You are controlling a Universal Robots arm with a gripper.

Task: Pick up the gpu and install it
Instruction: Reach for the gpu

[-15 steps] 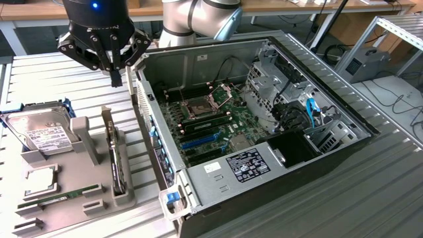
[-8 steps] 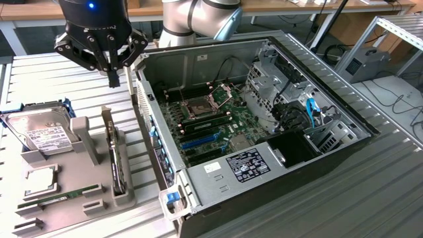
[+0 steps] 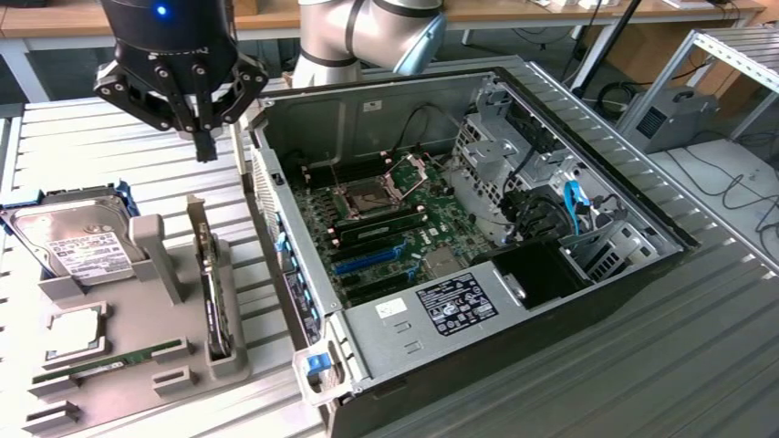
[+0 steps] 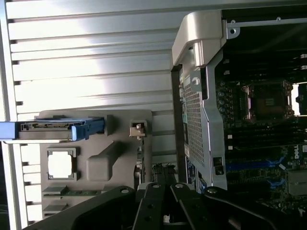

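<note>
The gpu (image 3: 217,306) stands on edge in a slot of the grey holder (image 3: 146,315) at the exterior view's left, and I see it as a thin dark strip. In the wrist view the gpu (image 4: 139,155) also shows edge-on, with its silver end bracket (image 4: 138,130) at one end. My gripper (image 3: 204,146) hangs above the table beyond the holder, between it and the open computer case (image 3: 305,301). It is shut, holds nothing and is well clear of the gpu. Its black fingers (image 4: 152,206) meet in the wrist view.
The holder also carries a hard drive (image 3: 73,245) in a blue caddy, a processor chip (image 3: 76,330) and a RAM stick (image 3: 109,363). Inside the case, the motherboard has blue card slots (image 3: 371,262) and an open processor socket (image 3: 365,199). Slatted metal table (image 3: 86,146) lies all around.
</note>
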